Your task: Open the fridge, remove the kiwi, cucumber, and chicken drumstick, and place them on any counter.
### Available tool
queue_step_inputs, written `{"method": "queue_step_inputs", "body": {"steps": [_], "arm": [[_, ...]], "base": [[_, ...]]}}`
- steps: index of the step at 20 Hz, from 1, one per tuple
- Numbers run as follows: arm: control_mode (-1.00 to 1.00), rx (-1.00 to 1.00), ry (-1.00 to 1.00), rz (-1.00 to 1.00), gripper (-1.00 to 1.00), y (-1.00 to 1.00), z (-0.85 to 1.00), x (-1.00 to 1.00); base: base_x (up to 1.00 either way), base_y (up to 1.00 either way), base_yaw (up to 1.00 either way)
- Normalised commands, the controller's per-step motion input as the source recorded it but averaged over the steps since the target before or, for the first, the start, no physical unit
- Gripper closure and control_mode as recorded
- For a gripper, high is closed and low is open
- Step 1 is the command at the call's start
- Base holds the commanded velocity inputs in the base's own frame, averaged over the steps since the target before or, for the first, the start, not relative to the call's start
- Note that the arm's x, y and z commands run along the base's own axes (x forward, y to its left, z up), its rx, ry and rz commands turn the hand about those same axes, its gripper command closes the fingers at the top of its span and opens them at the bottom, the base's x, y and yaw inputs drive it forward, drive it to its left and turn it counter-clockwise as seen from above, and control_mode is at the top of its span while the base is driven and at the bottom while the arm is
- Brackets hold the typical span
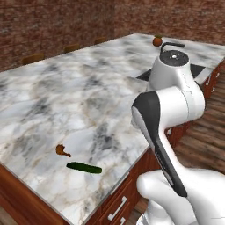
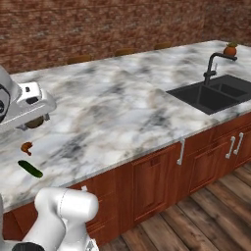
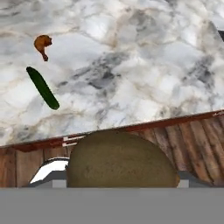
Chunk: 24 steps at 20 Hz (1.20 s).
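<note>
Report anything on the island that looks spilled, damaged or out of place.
Nothing stands out. The cucumber and chicken drumstick lie apart near the marble counter edge, both intact. The kiwi sits in the tool, over the counter's edge rather than on it. No spills.

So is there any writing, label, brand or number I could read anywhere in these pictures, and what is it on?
No readable text anywhere.
The marble counter, cucumber, chicken drumstick and the kiwi in the hand are all unmarked.
The sink, faucet and the cabinet doors bear no label either.
</note>
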Motion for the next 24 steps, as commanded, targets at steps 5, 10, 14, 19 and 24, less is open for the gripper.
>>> {"method": "queue_step_inputs", "body": {"steps": [5,10,14,19,24], "arm": [[-1.0,-0.13,0.52,0.36,1.0,0.24,-0.64,0.78],[-1.0,0.0,0.51,0.34,1.0,0.04,-0.73,1.0],[-1.0,-0.13,0.24,0.17,1.0,0.41,-1.0,1.0],[-1.0,-0.09,0.06,0.09,1.0,0.21,-0.94,0.97],[-1.0,0.01,-0.02,0.12,1.0,0.0,-0.81,0.76]], "base": [[0.0,0.0,0.0],[0.0,0.0,0.0],[0.0,0.0,0.0],[0.0,0.0,0.0],[0.0,0.0,0.0]]}}
